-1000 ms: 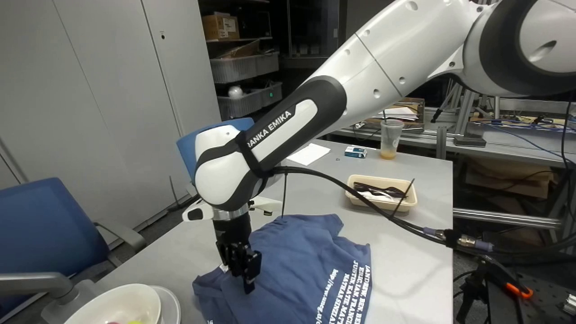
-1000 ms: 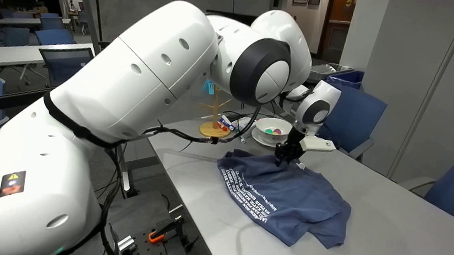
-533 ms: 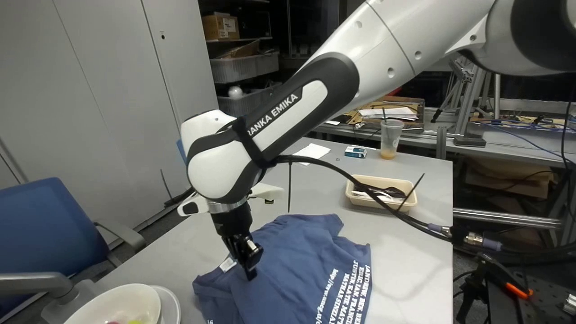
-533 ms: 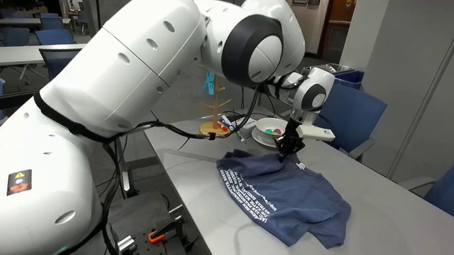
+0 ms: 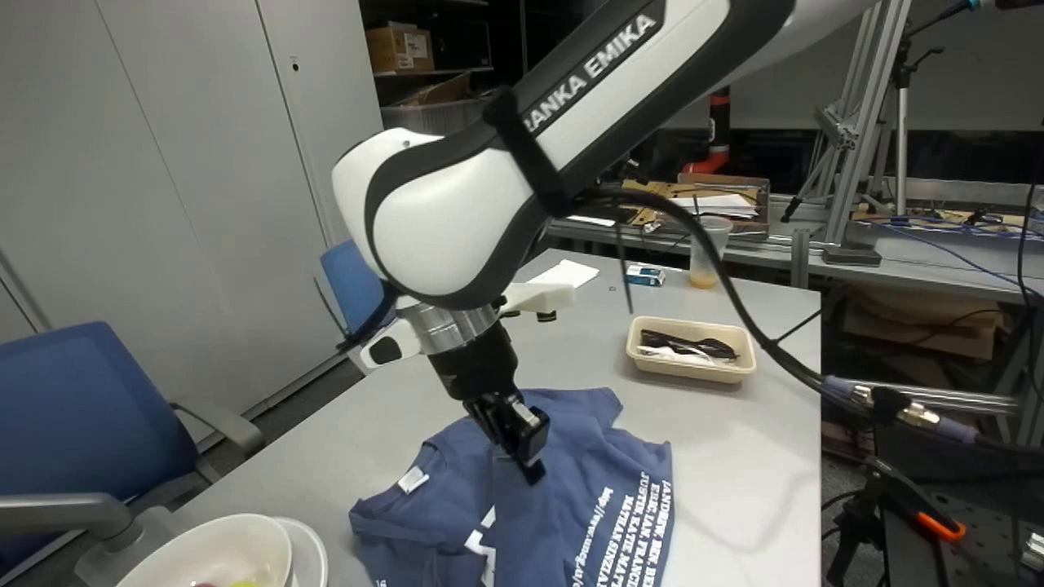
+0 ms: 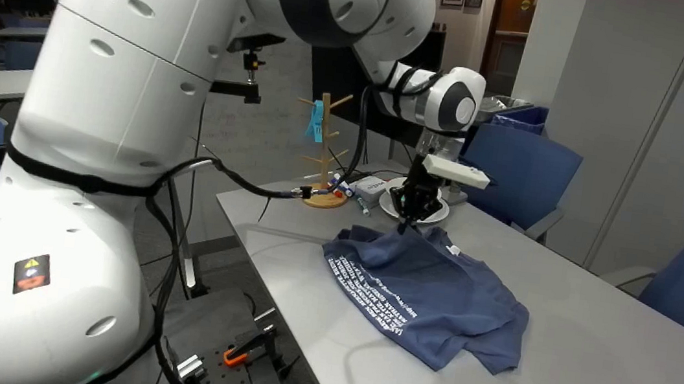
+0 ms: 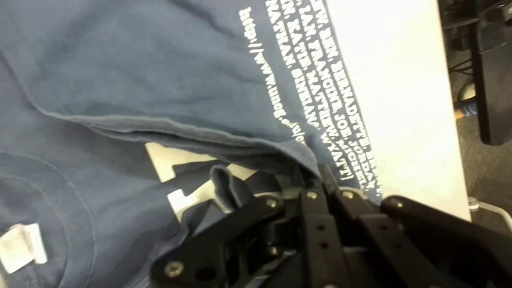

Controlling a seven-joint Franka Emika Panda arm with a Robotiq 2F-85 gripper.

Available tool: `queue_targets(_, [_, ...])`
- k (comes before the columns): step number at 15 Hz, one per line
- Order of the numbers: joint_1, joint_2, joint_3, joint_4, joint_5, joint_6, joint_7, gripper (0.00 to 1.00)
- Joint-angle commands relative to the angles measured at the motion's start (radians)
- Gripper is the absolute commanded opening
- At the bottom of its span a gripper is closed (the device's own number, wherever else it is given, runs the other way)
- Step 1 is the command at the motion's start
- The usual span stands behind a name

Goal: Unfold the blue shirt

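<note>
The blue shirt (image 5: 587,432) lies crumpled and partly folded over on the grey table in both exterior views (image 6: 433,301). In the wrist view a raised flap (image 7: 180,130) crosses the shirt, with part of the large white block lettering (image 7: 186,200) showing under its edge. The smaller white text (image 7: 288,60) runs along the hem. The white collar tag (image 7: 18,248) shows at lower left. My gripper (image 7: 318,178) is shut on the flap's edge and holds it raised. In an exterior view the gripper (image 6: 404,227) stands over the shirt's far part.
A cream tray (image 5: 691,371) with cutlery stands on the table beyond the shirt. A white bowl (image 5: 214,554) on a plate stands near the collar side. A wooden stand (image 6: 325,151), markers and a grey box (image 6: 371,190) are at the table's far end. Blue chairs (image 6: 518,161) border the table.
My gripper has risen clearly and moved from the collar side toward the lettered hem, pulling the flap along. The collar area and part of the white block lettering have come into view.
</note>
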Motion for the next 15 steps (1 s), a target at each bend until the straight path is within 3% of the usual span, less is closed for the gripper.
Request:
queue_targets(1, [-0.001, -0.188, 0.022, -0.248, 0.086, -0.050, 0.083, 0.01])
queue_targets(6, [0.011, -0.258, 0.071, -0.419, 0.319, -0.211, 0.124, 0.01])
queue_targets(12, [0.044, -0.199, 0.098, -0.479, 0.533, -0.318, 0.144, 0.01])
queue_targets(15, [0.064, -0.167, 0.105, -0.487, 0.590, -0.333, 0.144, 0.01])
